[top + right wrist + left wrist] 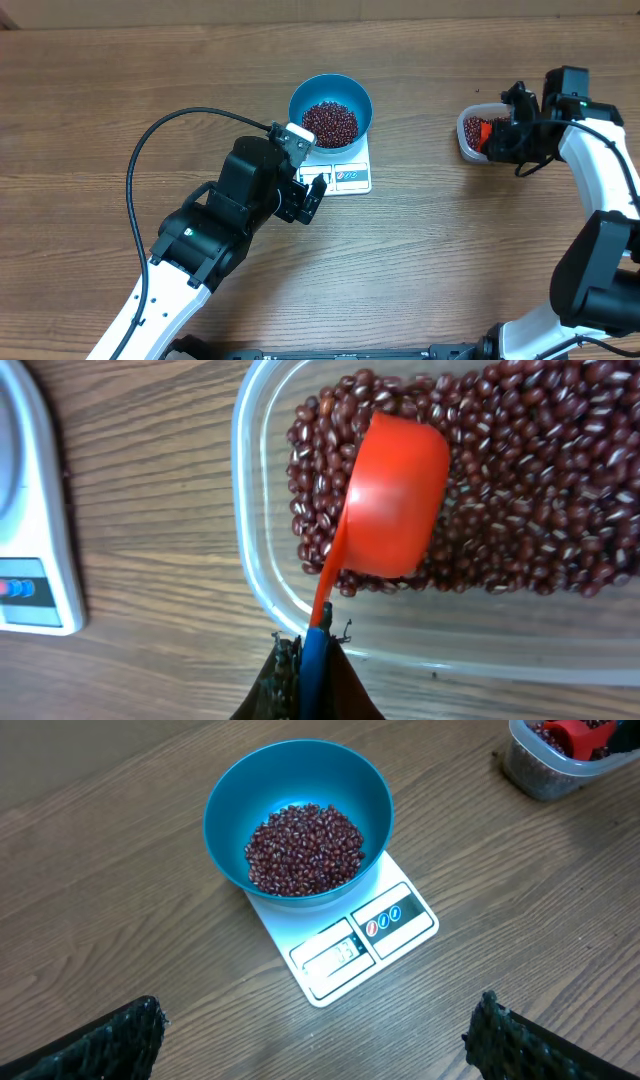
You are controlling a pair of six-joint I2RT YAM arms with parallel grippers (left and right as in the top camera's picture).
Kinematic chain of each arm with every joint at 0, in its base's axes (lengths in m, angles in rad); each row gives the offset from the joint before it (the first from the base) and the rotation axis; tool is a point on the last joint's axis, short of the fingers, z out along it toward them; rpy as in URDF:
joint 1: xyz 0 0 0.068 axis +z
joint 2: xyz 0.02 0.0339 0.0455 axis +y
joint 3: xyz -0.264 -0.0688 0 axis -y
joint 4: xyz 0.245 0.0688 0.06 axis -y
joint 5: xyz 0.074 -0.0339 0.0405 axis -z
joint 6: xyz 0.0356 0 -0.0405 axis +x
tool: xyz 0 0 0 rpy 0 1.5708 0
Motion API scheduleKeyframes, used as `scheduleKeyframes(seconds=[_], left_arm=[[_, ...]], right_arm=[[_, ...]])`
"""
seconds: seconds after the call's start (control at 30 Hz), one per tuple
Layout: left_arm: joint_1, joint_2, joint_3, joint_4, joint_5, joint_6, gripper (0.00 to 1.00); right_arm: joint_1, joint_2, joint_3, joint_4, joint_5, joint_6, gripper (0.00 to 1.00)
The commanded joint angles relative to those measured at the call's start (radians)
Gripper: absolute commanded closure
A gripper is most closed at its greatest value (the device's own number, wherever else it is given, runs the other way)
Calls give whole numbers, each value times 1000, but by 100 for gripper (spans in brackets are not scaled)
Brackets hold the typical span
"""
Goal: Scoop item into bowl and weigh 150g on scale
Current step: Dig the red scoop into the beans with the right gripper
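Well, the grainy brown wood table [450,260] carries a flat white scale [330,982]; a round light-blue bowl [230,810] sits on it, holding tiny maroon beans [305,848]. Far right, the right gripper [308,660] clenches a glossy red scoop [395,495] inside a clear plastic tub [250,560]. The left gripper [315,1035] gapes, empty, near the scale.

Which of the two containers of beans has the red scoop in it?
The clear plastic tub: the red scoop sits among its beans. The blue bowl on the white scale holds only beans, no scoop.
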Motion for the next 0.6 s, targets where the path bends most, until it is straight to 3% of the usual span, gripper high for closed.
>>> scheduleKeyframes(seconds=[0.0,0.57], left_arm=[[4,2,-3,1,1,19,0],[4,2,-3,1,2,19,0]], right_arm=[[-10,5,-6,-14,-134,-3,97],[-43,5,-6,-24,-174,9,96]])
